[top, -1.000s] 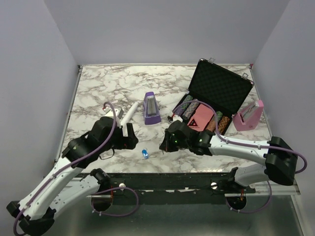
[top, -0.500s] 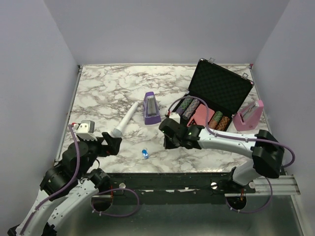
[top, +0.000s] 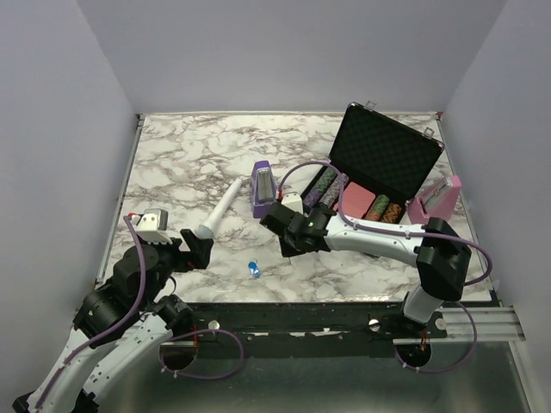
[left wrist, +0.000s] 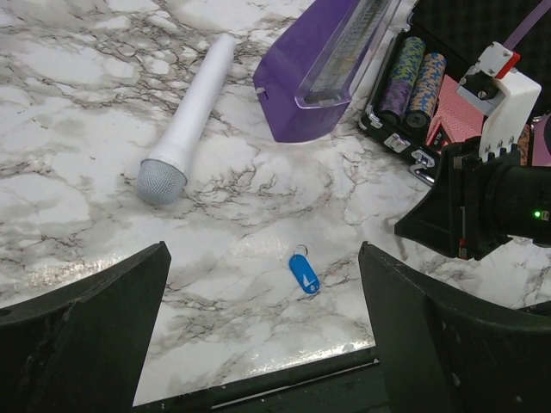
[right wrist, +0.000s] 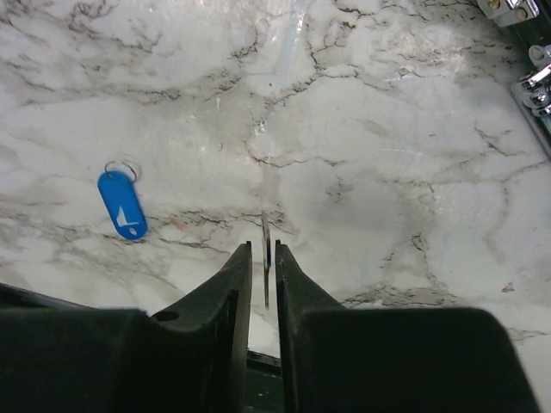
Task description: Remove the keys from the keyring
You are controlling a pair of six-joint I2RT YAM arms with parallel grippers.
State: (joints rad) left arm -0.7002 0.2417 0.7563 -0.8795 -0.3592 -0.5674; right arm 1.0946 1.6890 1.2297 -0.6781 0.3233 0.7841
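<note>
A thin silver key (right wrist: pixel 263 225) is edge-on between the opening jaws of my right gripper (right wrist: pixel 262 247), a little above the marble table (top: pixel 172 155). In the top view the right gripper (top: pixel 288 248) is just right of the blue key tag (top: pixel 253 268). The tag (right wrist: pixel 121 205) lies flat on the table with its small keyring (right wrist: pixel 120 169) attached, apart from both grippers. My left gripper (top: pixel 200 251) is open and empty, hovering near the table's front left. In its own view (left wrist: pixel 263 254) the tag (left wrist: pixel 303 273) lies between its wide-spread fingers.
A white microphone (top: pixel 219 209) and a purple metronome (top: pixel 264 189) lie behind the tag. An open black case (top: pixel 379 151) with poker chips and a pink object (top: pixel 435 202) stand at the right. The table's front edge (left wrist: pixel 258 391) is close below the tag.
My left gripper has drawn back to the left and up, away from the tag. My right gripper has shifted left and slightly back, now letting go of the key. The tag has stayed put.
</note>
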